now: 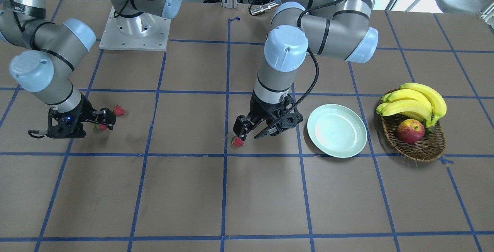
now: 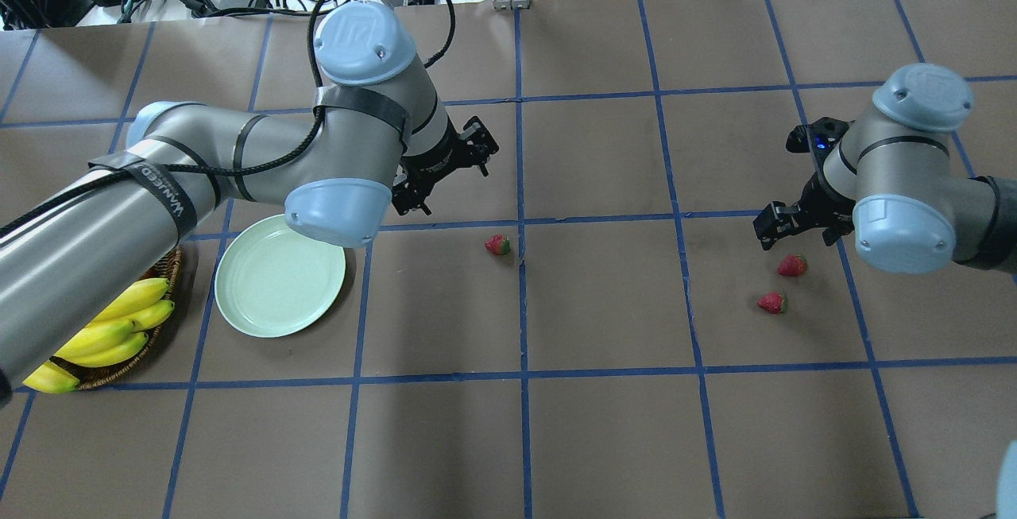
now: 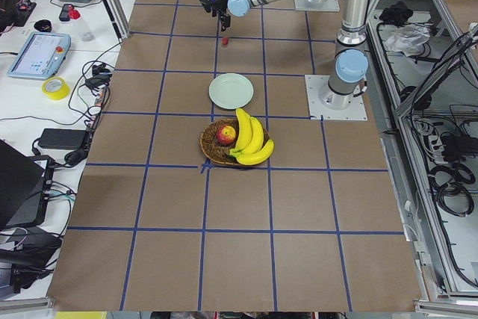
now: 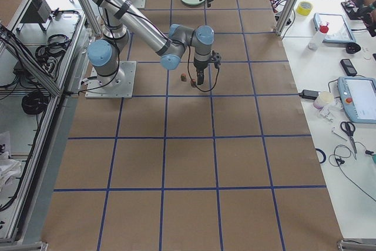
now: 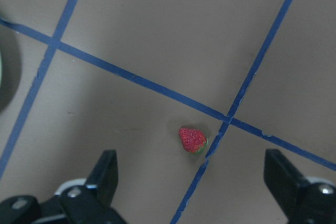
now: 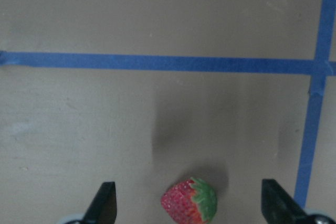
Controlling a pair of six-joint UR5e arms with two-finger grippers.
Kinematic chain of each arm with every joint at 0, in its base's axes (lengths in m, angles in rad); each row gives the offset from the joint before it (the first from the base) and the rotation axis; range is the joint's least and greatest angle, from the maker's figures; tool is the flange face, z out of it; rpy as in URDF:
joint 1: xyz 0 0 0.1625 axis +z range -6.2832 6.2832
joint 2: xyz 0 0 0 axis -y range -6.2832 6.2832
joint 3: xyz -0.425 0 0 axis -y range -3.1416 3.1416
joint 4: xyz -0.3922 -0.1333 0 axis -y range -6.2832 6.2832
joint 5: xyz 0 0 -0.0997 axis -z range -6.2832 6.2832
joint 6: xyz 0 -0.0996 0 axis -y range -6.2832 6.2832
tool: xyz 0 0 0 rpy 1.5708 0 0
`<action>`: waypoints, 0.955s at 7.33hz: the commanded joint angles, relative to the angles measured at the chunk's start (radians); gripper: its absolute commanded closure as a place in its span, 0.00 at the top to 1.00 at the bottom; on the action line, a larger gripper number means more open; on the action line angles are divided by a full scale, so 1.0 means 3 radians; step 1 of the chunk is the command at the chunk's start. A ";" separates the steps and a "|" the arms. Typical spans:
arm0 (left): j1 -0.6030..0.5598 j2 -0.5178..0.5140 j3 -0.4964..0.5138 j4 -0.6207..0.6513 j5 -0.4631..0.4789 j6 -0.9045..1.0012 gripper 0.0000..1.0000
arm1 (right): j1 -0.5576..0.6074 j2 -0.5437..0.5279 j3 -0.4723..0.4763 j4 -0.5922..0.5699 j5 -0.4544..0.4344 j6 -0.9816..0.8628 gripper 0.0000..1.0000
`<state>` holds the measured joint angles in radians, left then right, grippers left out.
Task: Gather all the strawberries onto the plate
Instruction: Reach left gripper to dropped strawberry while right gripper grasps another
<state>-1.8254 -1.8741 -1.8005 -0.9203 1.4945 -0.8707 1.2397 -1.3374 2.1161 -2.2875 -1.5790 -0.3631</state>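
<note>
A broad brown worktop (image 2: 604, 439), ruled into squares by blue tape lines (image 2: 520, 304), carries everything. My left arm (image 2: 238, 161) stretches in low over my left half, and my right arm (image 2: 914, 185) bends down over the far right end. At my left end sits a brown wicker basket (image 1: 420, 149) holding a bunch of yellow bananas (image 1: 417, 101). Near the basket, toward the middle and not touching it, the round pale mint-green plate (image 2: 278, 276) lies flat on the worktop. My left tool (image 1: 247, 136) hangs over the worktop on the plate's middle-facing side, spread wide and holding nothing. My right tool (image 2: 797, 234) hangs low at the right end, also spread wide and holding nothing. A red-yellow apple (image 1: 410, 131) rests in the basket against the bananas. All three strawberries lie on the worktop, outside the plate. One strawberry (image 2: 498, 245) lies right beside a crossing of tape lines near the middle, well apart from the plate; my left wrist view shows it ahead of me, between my spread jaws. The other two lie close together at the right end. The farther strawberry (image 2: 792, 265) sits under my right tool, between its jaws in the wrist view; I cannot tell whether anything touches it. The nearer strawberry (image 2: 771, 302) lies just beside it, outside the jaws.
</note>
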 commanded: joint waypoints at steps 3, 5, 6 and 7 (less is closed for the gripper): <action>-0.0194 -0.0527 -0.0012 0.0240 -0.0001 -0.0585 1.00 | -0.0016 0.0081 0.0105 -0.0019 -0.0125 -0.0017 0.20; -0.0230 -0.0635 -0.0006 0.0260 -0.0006 -0.0585 0.94 | -0.0016 0.0046 0.0059 -0.0014 -0.0141 -0.0007 0.00; -0.0240 -0.0651 -0.0001 0.0266 -0.0016 -0.0590 0.89 | -0.0001 0.0040 0.0049 0.0006 -0.0142 0.0044 0.00; -0.0246 -0.0651 -0.0001 0.0261 -0.0011 -0.0585 0.72 | 0.0050 -0.0046 -0.0002 0.0042 -0.0116 0.0161 0.00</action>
<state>-1.8962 -2.0647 -1.8017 -0.8421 1.4912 -1.0466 1.2408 -1.3291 2.1302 -2.2858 -1.6189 -0.3482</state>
